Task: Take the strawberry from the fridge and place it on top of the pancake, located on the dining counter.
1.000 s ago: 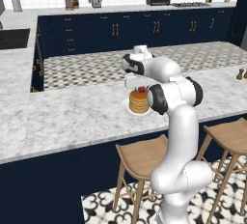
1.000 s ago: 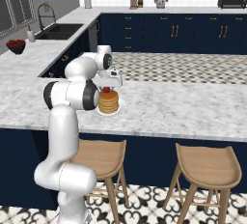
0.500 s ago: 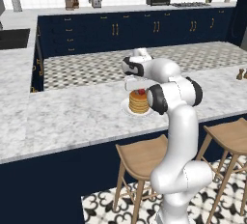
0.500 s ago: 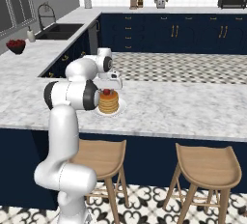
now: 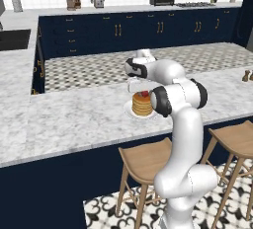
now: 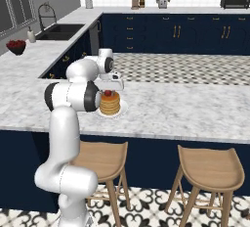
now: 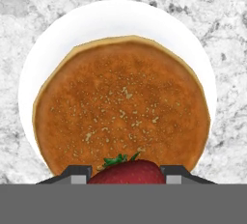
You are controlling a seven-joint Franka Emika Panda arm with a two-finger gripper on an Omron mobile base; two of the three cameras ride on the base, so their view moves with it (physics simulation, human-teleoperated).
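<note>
Red strawberry [image 7: 126, 173], clamped in your gripper [image 7: 126, 175] over pancake [image 7: 121, 105]: placing step; next, release.

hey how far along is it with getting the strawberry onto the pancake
Nearly done. The fetch is finished: the strawberry is at the dining counter, held between the tips of the pincer. In hand: the pincer hangs right above the pancake on its white plate. Left: opening to release the fruit onto the stack.

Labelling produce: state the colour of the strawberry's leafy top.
Green, clearest in the hand view on the strawberry.
</note>
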